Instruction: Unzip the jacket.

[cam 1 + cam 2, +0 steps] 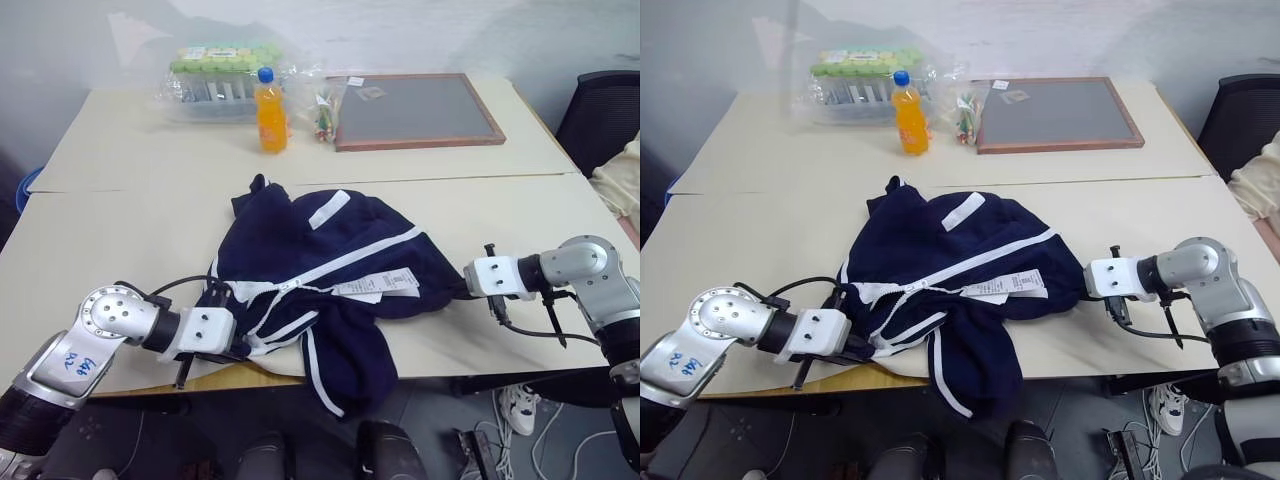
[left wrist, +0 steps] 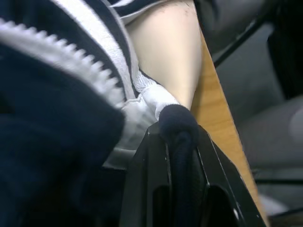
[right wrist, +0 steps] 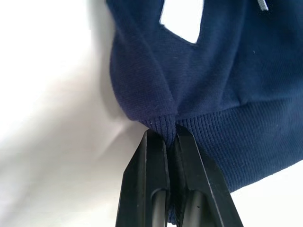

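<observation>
The navy jacket [image 1: 330, 270] lies crumpled on the near table, with its white zipper trim [image 1: 345, 262] running diagonally and a white paper tag [image 1: 380, 284] on top. Part of it hangs over the table's front edge. At its left side my left gripper [image 1: 238, 350] is shut on a fold of the jacket [image 2: 177, 124] beside the zipper teeth [image 2: 61, 59]. On the right, my right gripper [image 1: 458, 283] is shut on the jacket's ribbed hem [image 3: 163, 125]; both black fingers [image 3: 149, 161] pinch the fabric.
An orange drink bottle [image 1: 269, 111], a plastic bag of packaged goods [image 1: 215, 78] and a framed grey board [image 1: 415, 110] sit on the far table. A black chair [image 1: 600, 115] stands at the right. The table's front edge [image 1: 250, 378] runs just below my left gripper.
</observation>
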{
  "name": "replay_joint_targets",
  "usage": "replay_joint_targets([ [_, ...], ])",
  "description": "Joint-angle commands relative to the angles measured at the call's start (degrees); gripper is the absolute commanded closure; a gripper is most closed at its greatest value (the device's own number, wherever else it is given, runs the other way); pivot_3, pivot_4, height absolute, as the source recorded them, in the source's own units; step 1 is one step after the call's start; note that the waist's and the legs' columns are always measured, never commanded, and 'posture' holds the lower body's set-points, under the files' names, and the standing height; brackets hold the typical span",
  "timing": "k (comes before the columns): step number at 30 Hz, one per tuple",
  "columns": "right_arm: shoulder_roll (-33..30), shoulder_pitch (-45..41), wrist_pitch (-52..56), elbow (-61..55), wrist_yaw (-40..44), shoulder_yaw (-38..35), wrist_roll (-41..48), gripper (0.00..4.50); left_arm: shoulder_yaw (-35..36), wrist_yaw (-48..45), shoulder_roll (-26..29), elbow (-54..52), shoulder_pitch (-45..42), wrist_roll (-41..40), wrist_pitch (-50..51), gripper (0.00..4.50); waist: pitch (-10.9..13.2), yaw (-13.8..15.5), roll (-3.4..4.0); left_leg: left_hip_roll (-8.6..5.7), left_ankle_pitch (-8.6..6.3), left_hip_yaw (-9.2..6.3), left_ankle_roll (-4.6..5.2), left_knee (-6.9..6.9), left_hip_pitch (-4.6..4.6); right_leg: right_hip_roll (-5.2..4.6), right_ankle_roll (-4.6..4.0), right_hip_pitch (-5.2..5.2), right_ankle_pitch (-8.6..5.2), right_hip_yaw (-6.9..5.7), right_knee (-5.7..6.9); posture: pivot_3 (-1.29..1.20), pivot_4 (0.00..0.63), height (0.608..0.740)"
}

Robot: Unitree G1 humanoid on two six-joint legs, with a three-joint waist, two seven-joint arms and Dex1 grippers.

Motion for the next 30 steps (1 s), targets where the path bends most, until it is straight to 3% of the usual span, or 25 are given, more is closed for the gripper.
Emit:
replay_joint_targets([
  [1, 1.03, 0.28, 2.13, -3.49, -2.7, -1.33, -0.05, 4.5, 1.58, -0.85, 0.31, -3.16, -0.09, -3.24, 4.62, 4.05, 0.0, 0.14, 0.0, -0.01, 0.0, 0.02, -0.01, 0.01, -0.01, 0.0, -0.01, 0.0, -0.01, 0.01, 0.01, 0.0, 0.15, 0.74],
  [5, 2.45, -0.58, 3.24, -4.32, -4.58, -0.96, -0.7, 4.5, 1.04, -1.6, 0.09, -4.7, -0.84, -4.28, 7.7, 2.76, 0.0, 0.91, 0.0, -0.04, 0.0, 0.03, 0.0, 0.04, -0.06, 0.0, -0.02, -0.01, -0.01, 0.06, -0.01, 0.0, 0.15, 0.74],
  [8, 2.53, -1.23, 4.38, -4.08, -3.58, -0.71, -0.47, 3.75, 1.09, -2.13, 0.59, -5.58, -0.65, -3.82, 8.16, 1.81, 0.0, 1.43, 0.0, -0.04, -0.01, 0.05, 0.0, 0.09, -0.07, -0.01, -0.02, -0.01, -0.01, 0.08, -0.01, 0.0, 0.15, 0.74],
  [13, 2.73, -2.05, 2.81, -3.38, -3.99, -0.5, -1.47, 2.06, 2.3, -0.69, 0.35, -5.7, 0.03, -2.12, 6.53, 0.18, 0.0, 1.67, 0.0, -0.06, -0.01, 0.09, 0.01, 0.15, -0.13, -0.01, -0.02, -0.01, -0.01, 0.07, -0.02, 0.0, 0.15, 0.74],
  [22, 3.35, -3.3, 0.5, -1.08, -4.6, 0.36, -3.09, 2.06, -1.55, 2.71, -1.64, -1.98, -0.58, 6.59, -2.65, 0.18, 0.0, 1.54, 0.0, -0.09, -0.01, 0.16, 0.01, 0.13, -0.12, -0.01, -0.02, -0.01, -0.01, 0.05, -0.01, 0.0, 0.15, 0.74],
  [26, 3.76, -3.81, 0.77, -0.41, -3.13, 0.59, -2.66, 2.85, -2.45, 2.96, -2.65, -0.91, -1.76, 8.23, -3.99, 0.97, 0.0, 1.55, 0.0, -0.09, -0.01, 0.3, 0.02, 0.15, -0.13, -0.01, -0.02, 0.0, -0.01, 0.04, 0.0, 0.0, 0.15, 0.74],
  [30, 3.93, -3.95, 0.87, -0.37, -2.17, 0.46, -2.36, 4.29, -2.81, 2.86, -3.0, -0.37, -2.49, 9.24, -4.27, 2.29, 0.0, 1.53, 0.0, -0.07, -0.01, 0.34, 0.02, 0.14, -0.13, -0.01, -0.02, -0.01, -0.01, 0.04, 0.0, 0.0, 0.15, 0.74],
])
